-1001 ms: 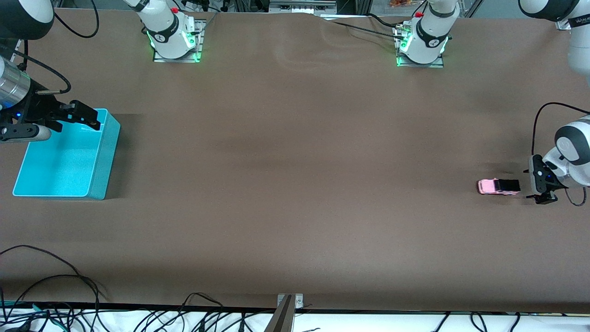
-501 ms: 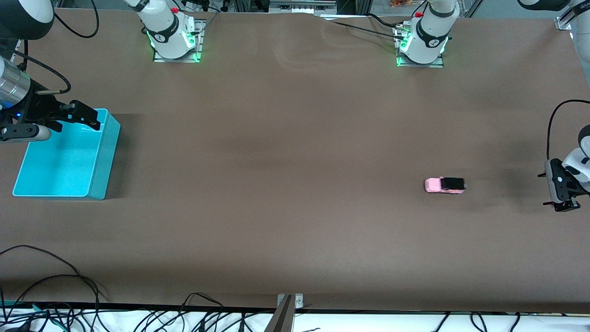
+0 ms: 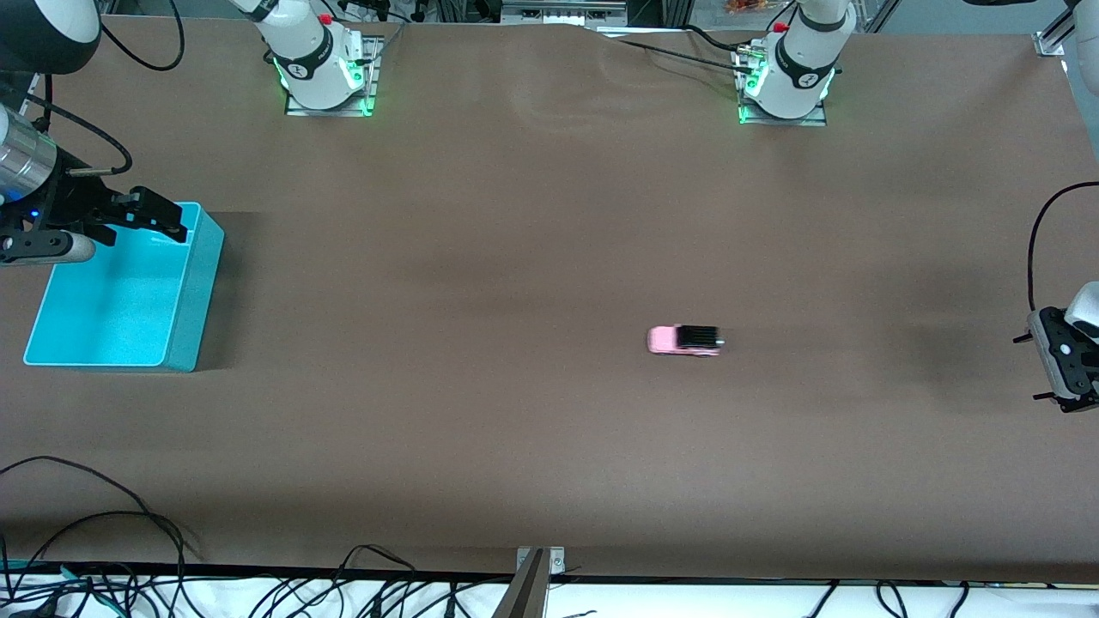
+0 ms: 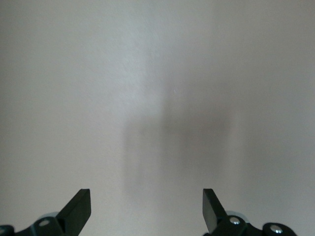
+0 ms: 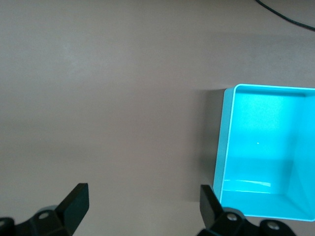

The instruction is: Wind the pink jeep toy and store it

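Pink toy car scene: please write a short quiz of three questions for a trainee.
1. True or false: the pink toy car lies inside the turquoise bin.
2. Which gripper hangs over the bin? A) left gripper B) right gripper
3. Fill the gap: the jaws of both grippers are ____.

Key:
1. False. The car stands on the brown table, near its middle, with no gripper touching it.
2. B. The left gripper is at the left arm's end of the table.
3. Open.

Pink jeep toy (black roof), turquoise bin.
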